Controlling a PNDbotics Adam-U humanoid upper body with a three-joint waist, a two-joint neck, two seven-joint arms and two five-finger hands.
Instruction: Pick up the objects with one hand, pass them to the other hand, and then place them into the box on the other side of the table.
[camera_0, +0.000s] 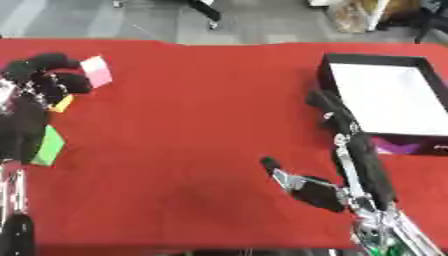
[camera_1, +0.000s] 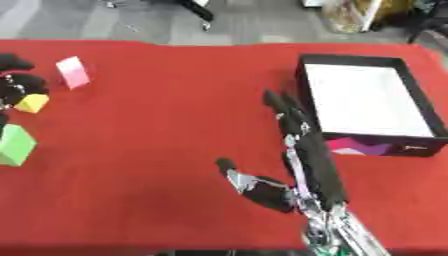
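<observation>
Left eye view: your left hand sits at the far left of the red table, fingers curled over the blocks there, but you cannot tell from this picture whether they actually close on any of them. The pink block shows just beside those fingertips, but stands well below them. The yellow block peeks out from under the hand, mostly hidden, and the green block lies nearer you, partly covered by the forearm. Your right hand is at the lower right, spread wide, fingers straight and pointing up the table toward the box, thumb splayed out to the left; it holds nothing. The black box with its white floor lies at the right side of the table, and your fingertips end right at its left wall. Right eye view: only a little of your left hand shows at the left edge, its dark fingers bent, and the yellow block lies well below them, now plainly visible. The pink block stands apart from the hand here, tilted slightly, and the green block rests on the cloth at the left edge, well clear of the box. Your right hand lies flat and open beside the box's left wall, with a purple and pink patch showing on the box's near side.
</observation>
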